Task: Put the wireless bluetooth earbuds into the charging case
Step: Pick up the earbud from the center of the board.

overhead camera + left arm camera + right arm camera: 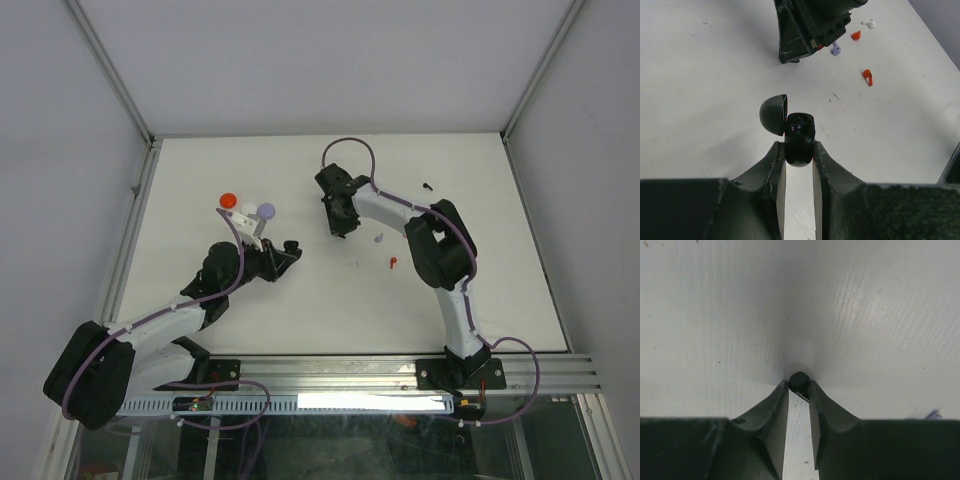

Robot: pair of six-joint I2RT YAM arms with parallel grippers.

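My left gripper is shut on an open black charging case, its lid hinged to the left. In the top view this gripper sits left of centre. My right gripper is shut on a black earbud, just above the table. In the top view the right gripper is apart from the case, to its upper right. Loose earbuds lie on the table: lavender, red and another black one. The left wrist view shows a white earbud, two red and the lavender one.
Round discs in red, white and lavender stand at the left, just behind my left arm. The right gripper's body shows at the top of the left wrist view. Metal frame rails border the white table.
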